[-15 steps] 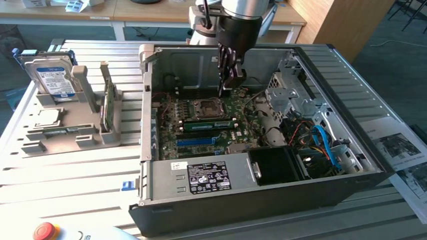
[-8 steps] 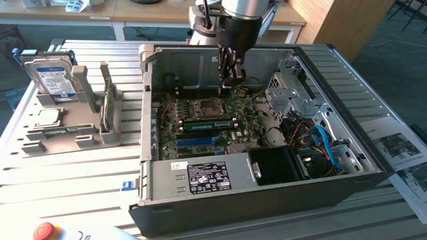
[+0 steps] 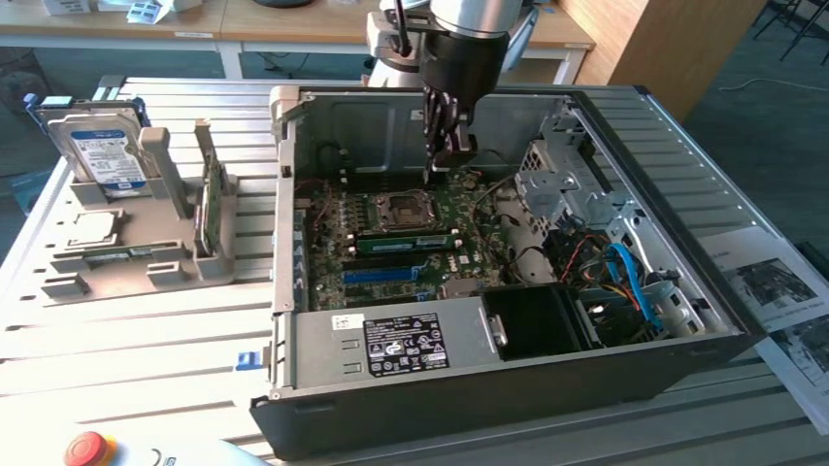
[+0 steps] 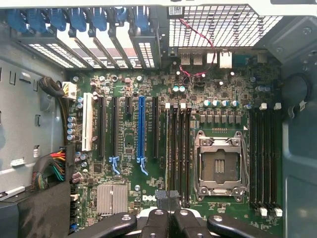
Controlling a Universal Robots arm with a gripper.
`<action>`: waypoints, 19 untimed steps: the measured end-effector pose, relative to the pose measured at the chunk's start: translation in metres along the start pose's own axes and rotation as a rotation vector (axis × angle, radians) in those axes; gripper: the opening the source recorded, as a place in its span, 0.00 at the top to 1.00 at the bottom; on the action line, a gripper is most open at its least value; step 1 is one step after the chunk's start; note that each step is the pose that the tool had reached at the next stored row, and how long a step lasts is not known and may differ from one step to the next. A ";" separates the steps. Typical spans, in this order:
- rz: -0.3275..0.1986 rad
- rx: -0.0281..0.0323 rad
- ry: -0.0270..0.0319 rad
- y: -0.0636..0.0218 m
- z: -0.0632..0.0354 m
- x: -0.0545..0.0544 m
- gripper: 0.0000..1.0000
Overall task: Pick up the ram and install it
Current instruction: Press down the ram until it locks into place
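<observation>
Closed end effector (image 4: 168, 200), vertical over motherboard (image 4: 129, 148)

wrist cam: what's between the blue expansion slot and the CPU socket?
In the wrist view, between the blue slot and the CPU socket lie one black expansion slot, then a bank of black memory slots.

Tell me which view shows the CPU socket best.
The wrist view. It looks straight down on the CPU socket, so its metal frame and the square field inside show whole, with nothing in front. The exterior view shows the same socket at a slant, as a small dark square on the motherboard.
</observation>
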State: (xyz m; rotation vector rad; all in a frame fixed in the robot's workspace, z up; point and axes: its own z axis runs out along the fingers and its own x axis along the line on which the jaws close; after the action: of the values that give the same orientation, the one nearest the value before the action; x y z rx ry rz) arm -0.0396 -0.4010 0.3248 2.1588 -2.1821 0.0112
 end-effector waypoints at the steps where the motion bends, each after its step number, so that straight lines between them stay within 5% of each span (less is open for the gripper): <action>1: 0.000 0.0000 0.0001 0.0000 0.0000 0.000 0.90; 6: 0.000 0.0000 0.0002 -0.0028 -0.0002 0.000 0.90; 19: 0.000 -0.0005 0.0001 -0.0320 -0.0015 0.001 0.90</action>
State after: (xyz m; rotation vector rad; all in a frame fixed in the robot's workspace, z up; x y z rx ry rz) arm -0.0075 -0.4019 0.3248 2.1585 -2.1818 0.0108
